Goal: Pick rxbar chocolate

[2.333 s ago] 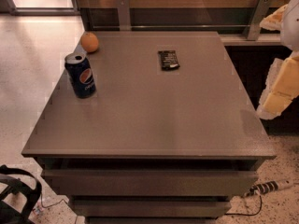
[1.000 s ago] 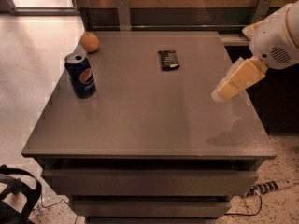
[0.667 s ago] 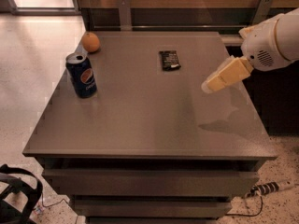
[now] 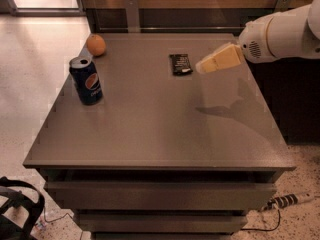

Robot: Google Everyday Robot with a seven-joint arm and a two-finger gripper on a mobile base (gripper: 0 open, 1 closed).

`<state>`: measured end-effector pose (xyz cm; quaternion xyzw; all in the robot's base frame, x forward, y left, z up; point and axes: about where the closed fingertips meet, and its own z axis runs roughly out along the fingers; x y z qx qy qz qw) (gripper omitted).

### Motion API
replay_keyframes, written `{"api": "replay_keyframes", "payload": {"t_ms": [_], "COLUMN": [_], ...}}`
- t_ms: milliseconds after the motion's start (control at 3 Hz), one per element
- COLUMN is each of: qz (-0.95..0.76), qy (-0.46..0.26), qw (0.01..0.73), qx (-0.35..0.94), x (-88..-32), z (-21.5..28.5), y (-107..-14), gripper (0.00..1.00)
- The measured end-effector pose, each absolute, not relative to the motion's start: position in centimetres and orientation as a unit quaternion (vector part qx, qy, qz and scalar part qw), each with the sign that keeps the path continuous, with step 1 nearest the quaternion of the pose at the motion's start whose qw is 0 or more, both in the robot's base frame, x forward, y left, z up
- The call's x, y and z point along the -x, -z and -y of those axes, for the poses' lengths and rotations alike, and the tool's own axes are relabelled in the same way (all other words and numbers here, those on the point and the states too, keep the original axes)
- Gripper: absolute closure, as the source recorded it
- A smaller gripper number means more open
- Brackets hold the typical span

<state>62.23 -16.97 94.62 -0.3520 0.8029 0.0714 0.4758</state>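
Observation:
The rxbar chocolate (image 4: 180, 64), a small flat black bar with faint white print, lies on the grey table top (image 4: 150, 124) at the far middle. My gripper (image 4: 200, 67), cream-coloured on a white arm, reaches in from the right and hovers above the table just right of the bar, its tip close to the bar's right edge. Nothing is held in it.
A blue soda can (image 4: 86, 80) stands upright at the left of the table. An orange fruit (image 4: 96, 45) sits at the far left corner. A wooden wall with metal brackets runs behind. A black bag (image 4: 15, 211) and a cable (image 4: 287, 201) lie on the floor.
My arm has swung in from the right edge of the table toward the far middle, and the gripper now sits beside the bar. The bar, can and fruit have not moved.

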Motion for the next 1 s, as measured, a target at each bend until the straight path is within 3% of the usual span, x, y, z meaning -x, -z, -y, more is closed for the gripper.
{"api": "replay_keyframes", "payload": {"t_ms": [1000], "qz": [-0.826], "qy": [-0.088], "qw": [0.475], "qx": [0.291], "x": [-64.47], "z": [14.27], "y": [-94.22], "gripper": [0.00]}}
